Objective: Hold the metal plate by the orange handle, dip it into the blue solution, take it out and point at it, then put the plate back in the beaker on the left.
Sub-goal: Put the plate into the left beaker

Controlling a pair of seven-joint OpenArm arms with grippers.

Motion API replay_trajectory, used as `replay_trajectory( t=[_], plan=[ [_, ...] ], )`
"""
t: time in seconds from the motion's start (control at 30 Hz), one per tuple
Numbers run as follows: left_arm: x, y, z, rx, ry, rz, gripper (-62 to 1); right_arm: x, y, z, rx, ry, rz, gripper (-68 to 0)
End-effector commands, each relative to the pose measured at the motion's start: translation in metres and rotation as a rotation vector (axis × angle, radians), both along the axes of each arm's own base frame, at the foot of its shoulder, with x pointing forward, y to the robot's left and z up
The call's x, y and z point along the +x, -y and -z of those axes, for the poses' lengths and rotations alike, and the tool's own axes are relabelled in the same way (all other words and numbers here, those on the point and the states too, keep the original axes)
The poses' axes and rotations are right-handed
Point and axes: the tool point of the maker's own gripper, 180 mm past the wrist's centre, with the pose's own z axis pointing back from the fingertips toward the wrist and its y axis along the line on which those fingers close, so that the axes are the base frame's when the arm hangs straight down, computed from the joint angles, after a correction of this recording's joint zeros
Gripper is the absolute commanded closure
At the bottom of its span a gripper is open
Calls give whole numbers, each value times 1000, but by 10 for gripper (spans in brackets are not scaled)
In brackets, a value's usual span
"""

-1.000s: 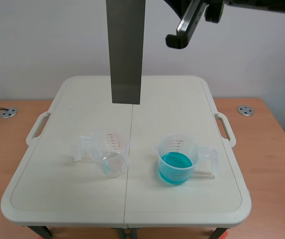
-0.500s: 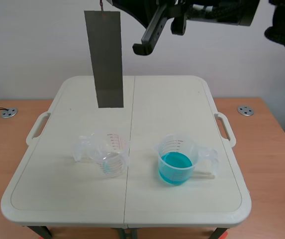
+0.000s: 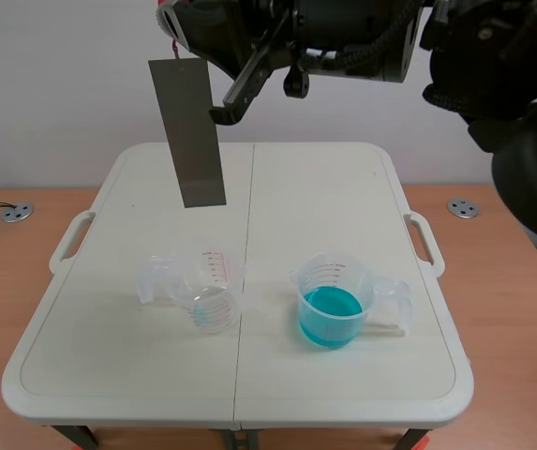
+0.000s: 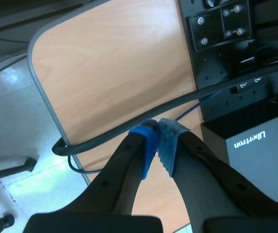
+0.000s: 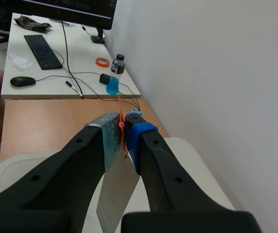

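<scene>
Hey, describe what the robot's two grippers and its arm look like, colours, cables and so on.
Both grippers have thick black fingers. The left gripper carries one blue pad and one grey dotted pad; the right gripper one grey-green dotted, one blue. The right arm is black with a braided cable.

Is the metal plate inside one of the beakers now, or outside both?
Outside both. The metal plate hangs from the right end effector, its lower edge clearly above the left beaker and the blue solution.

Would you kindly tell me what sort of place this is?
Probably a robotics lab in an office room: a folding table holds a clear beaker and a beaker of blue solution, a nearby desk carries a keyboard and mouse, and the right gripper holds a metal plate.
</scene>
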Motion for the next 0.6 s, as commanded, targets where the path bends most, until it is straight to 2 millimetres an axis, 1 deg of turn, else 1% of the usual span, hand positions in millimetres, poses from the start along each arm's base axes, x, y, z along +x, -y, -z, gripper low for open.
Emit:
replay_trajectory(
  t=[0.0,0.27,0.57],
  plan=[
    [9,-1,-1,-3,19,2,-12,-1,-2,-13,32,25,-15,-11],
    [7,-3,1,5,2,4,-12,-2,-9,1,28,-11,-36,-11],
    [10,-3,2,6,7,5,-12,-5,-18,24,-7,-56,-62,-11]
  ],
)
